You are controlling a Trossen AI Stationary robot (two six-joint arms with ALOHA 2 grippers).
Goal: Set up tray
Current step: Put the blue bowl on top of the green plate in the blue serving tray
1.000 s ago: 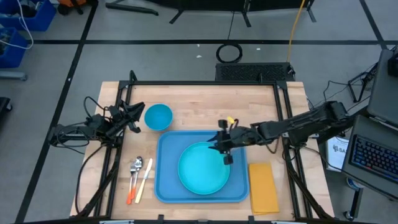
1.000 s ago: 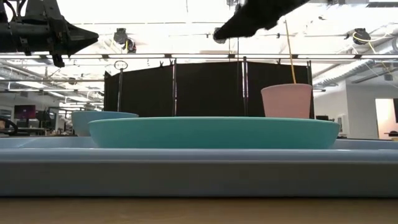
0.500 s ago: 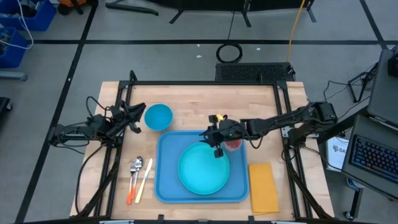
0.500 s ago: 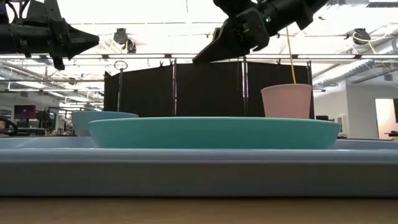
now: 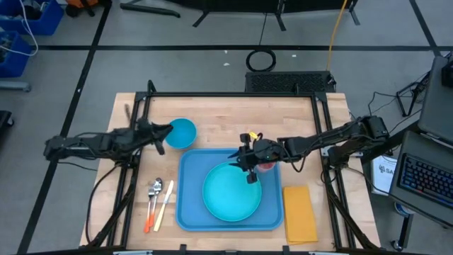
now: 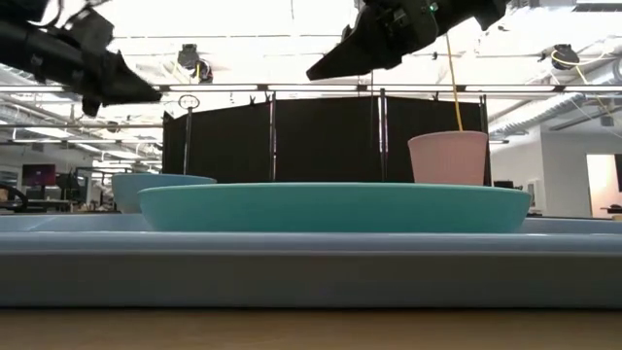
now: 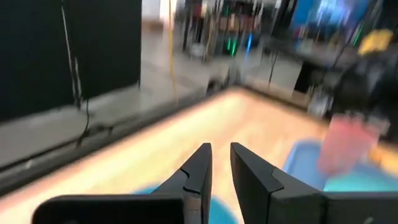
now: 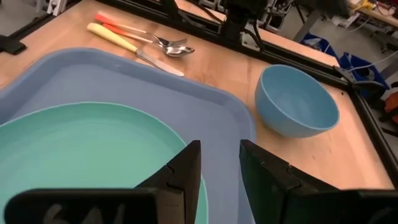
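Right gripper (image 5: 248,170): I hold it spread, empty, above the large blue plastic tray (image 5: 185,212), having room to move.
Left gripper (image 5: 164,132): nearly pressed together, beside the round blue bowl (image 5: 180,132).

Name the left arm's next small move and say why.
Probably ease the left hand forward over the blue bowl's rim to grip it. The bowl sits on the table outside the tray, with the left hand at its edge. The plate and pink cup are already on the tray.
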